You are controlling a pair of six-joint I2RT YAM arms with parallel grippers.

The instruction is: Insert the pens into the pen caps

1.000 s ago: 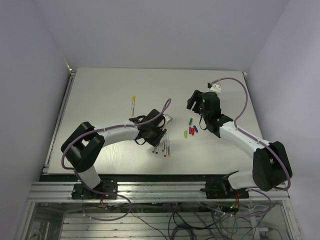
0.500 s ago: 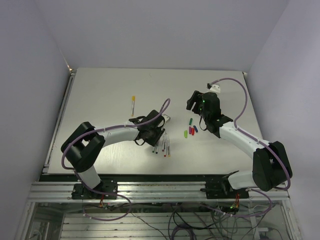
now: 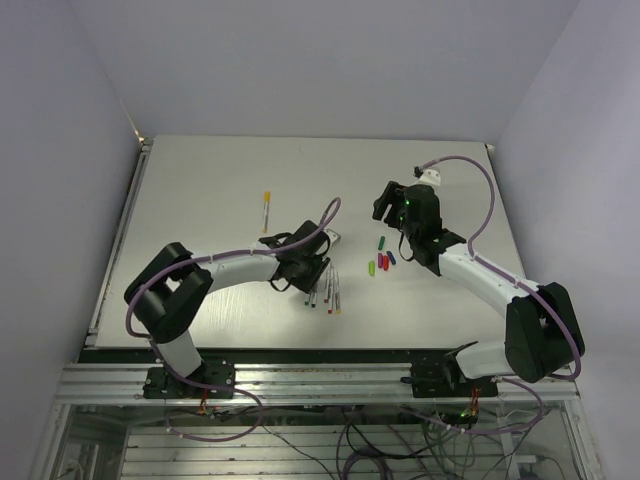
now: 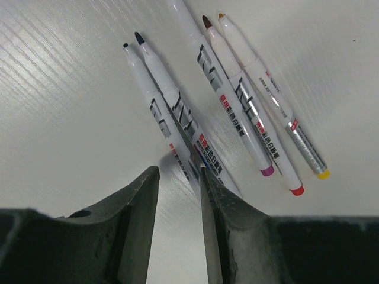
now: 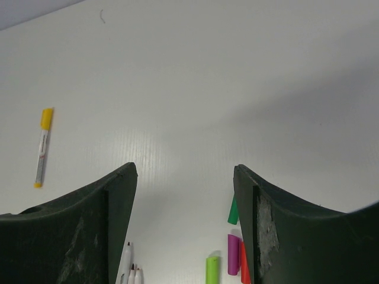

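Several uncapped white pens (image 4: 237, 100) lie side by side on the table; in the top view they lie just right of my left gripper (image 3: 327, 290). My left gripper (image 4: 177, 171) hovers low over their near ends with its jaws a narrow gap apart and the end of the leftmost pen showing between them; the two leftmost pens run under its right finger (image 4: 216, 201). My right gripper (image 5: 185, 168) is wide open and empty above the table. The pen caps lie below it: dark green (image 5: 233, 211), purple (image 5: 233, 254), red (image 5: 244, 263), light green (image 5: 212, 269). The caps also show in the top view (image 3: 381, 258).
One pen with a yellow cap (image 3: 266, 212) lies apart at the back left, and it shows in the right wrist view (image 5: 41, 148). My left gripper (image 3: 318, 272) and right gripper (image 3: 385, 203) are well apart. The table's right edge (image 3: 505, 230) is near the right arm.
The left gripper has shifted very slightly over the pens. The right arm, pens and caps have not moved.
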